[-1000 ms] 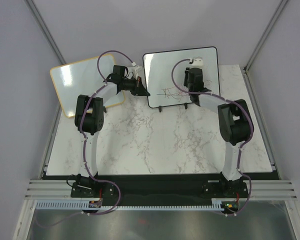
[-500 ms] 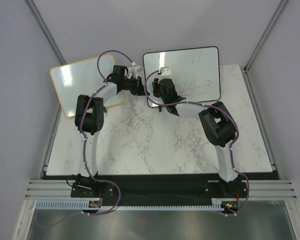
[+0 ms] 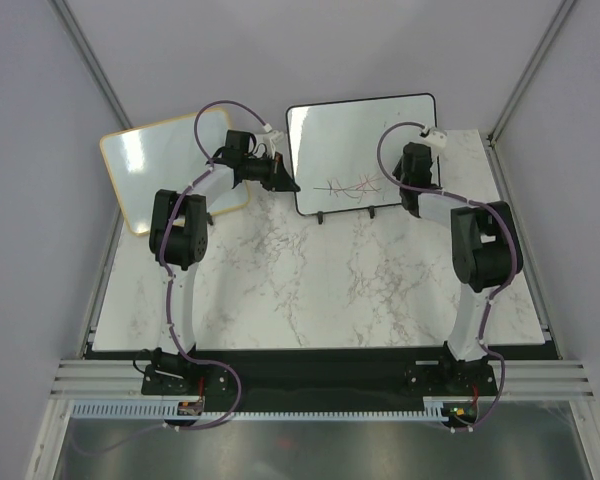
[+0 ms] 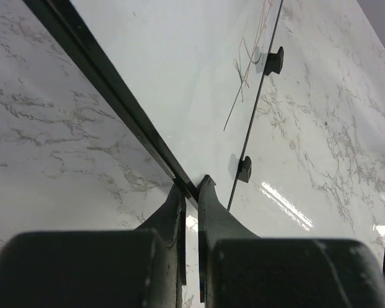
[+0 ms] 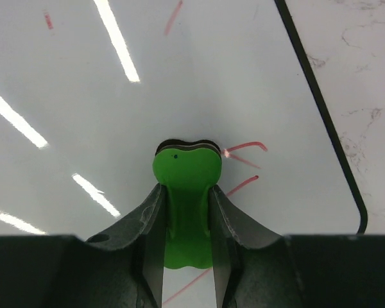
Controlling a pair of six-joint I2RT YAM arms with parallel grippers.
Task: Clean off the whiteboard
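Green eraser (image 5: 185, 170) pinched in right gripper (image 5: 185, 189) jaws, pad against whiteboard (image 3: 360, 140) by red lines (image 5: 244, 147). Whiteboard stands on small feet (image 4: 244, 169) at far side of marble worktop (image 3: 310, 290). Left gripper (image 4: 191, 186) jaws pinch its black frame (image 4: 115, 109) near low left corner. Board likely light, stiff, slippery, tips easily; best held by frame

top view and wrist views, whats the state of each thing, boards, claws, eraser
whiteboard: standing on its feet, not clean, red and black scribbles on its lower part
left claw: shut on the whiteboard's black frame edge
right claw: shut on the green eraser
green eraser: held, its pad end against the whiteboard near red strokes
wood-framed board: blank, no marks visible, not held
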